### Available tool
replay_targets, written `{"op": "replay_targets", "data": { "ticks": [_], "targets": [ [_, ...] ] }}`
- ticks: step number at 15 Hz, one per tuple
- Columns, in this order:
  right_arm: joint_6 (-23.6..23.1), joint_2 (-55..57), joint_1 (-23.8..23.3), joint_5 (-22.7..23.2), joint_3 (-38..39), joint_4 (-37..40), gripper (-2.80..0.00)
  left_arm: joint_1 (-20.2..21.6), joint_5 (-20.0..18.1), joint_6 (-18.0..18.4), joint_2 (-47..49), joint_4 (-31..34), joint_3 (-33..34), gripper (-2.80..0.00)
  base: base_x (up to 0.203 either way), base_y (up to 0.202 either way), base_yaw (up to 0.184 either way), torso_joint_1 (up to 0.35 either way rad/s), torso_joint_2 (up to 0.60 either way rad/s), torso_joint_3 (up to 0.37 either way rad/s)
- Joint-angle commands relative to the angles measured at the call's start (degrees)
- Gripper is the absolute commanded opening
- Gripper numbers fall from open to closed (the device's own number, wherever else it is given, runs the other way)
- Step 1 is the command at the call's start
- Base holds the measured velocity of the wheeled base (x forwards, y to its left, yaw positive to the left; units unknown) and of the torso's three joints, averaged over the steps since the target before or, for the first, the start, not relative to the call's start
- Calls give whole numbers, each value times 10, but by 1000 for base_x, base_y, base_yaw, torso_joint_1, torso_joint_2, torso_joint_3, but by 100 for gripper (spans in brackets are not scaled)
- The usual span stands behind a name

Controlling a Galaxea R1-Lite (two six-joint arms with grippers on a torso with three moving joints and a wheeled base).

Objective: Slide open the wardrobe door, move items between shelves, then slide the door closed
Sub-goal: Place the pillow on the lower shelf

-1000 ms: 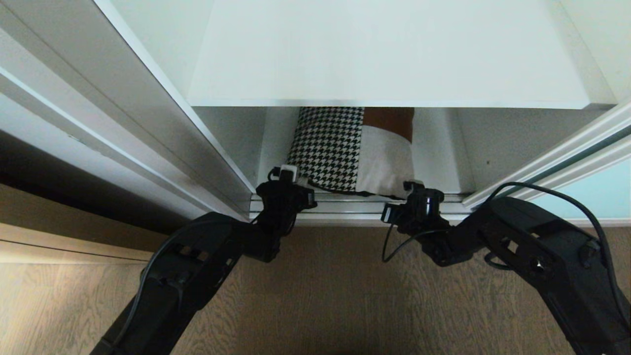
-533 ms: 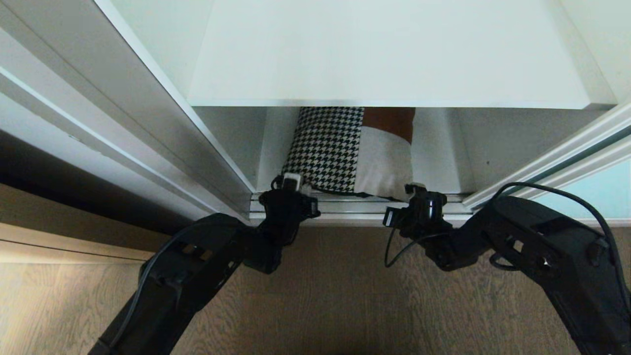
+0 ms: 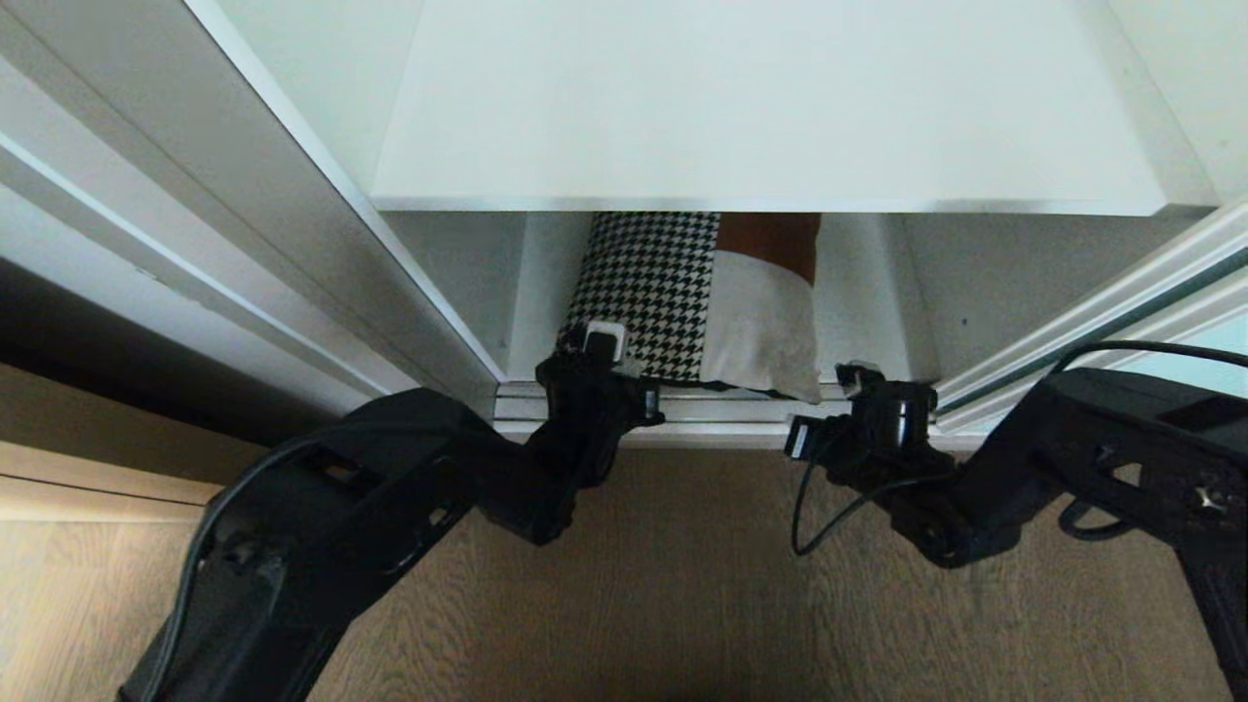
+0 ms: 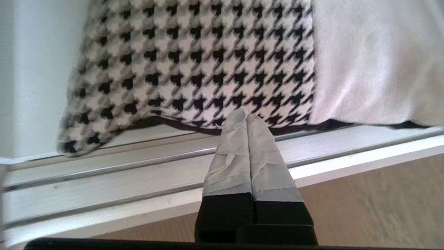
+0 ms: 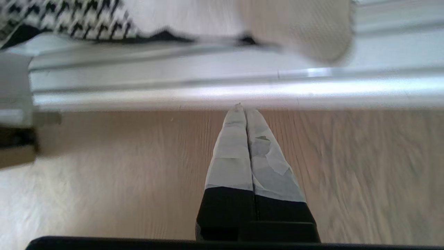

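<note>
Left end effector [image 4: 246, 117] pinched together, empty, tip at cushion [image 3: 687, 302] edge on low shelf [image 3: 868, 312]. Right end effector [image 5: 242, 109] together too, over floor [image 3: 682, 585]. I worry: pinched tips shove cushion deeper, or catch door track [image 4: 104, 173].

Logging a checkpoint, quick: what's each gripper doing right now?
Left gripper: closed, empty, tips at the cushion.
Right gripper: closed, empty.

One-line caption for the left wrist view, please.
Shut left gripper pointing at the lower edge of the houndstooth cushion, above the wardrobe's silver floor track.
</note>
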Motion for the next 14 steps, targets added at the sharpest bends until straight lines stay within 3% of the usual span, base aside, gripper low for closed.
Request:
{"op": "replay_targets", "data": {
  "ticks": [1, 3, 9, 11, 14],
  "targets": [
    [1, -61, 7, 0, 79, -25, -280, -1, 6, 0, -70, -2, 52, -280, 0, 0, 0, 0, 0, 0],
    [0, -110, 15, 0, 174, -69, -280, -8, 18, -1, -140, -2, 129, -280, 0, 0, 0, 0, 0, 0],
    [-17, -344, 51, -18, 436, -151, -280, -10, 130, -6, -358, -9, 337, -280, 0, 0, 0, 0, 0, 0],
    [-32, -432, 71, -63, 503, -156, -280, -8, 156, -6, -445, -5, 404, -280, 0, 0, 0, 0, 0, 0],
    [-43, -556, 134, -183, 589, -143, -280, -4, 201, -5, -580, 12, 506, -280, 0, 0, 0, 0, 0, 0]
  ]
}}
